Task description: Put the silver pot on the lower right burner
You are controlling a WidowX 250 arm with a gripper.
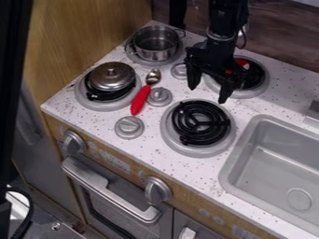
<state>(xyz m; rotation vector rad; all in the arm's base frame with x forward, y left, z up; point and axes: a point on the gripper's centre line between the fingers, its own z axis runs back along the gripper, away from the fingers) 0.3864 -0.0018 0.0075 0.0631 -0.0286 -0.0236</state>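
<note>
Silver pot, one: two side handles, open top, recorded upright on the upper left burner. Gripper, black: hung from the arm between the upper right burner and the lower right burner, fingers spread apart, nothing held between them, well apart from the pot. Metal lid, domed and knobbed: set on the lower left burner. Spoon, red-handled: laid on the counter beside that burner. Sink, grey: set into the counter at the right.

Progress: the task was judged to be at its opening. No part of the placing had been done; grasp, lift, carry and release were all left. The destination coil was bare, so no clearing was called for.

Obscured items: the upper right burner was partly covered by the gripper, and a red patch behind it could not be identified. The sink was cut off at the right edge, the arm at the top.
</note>
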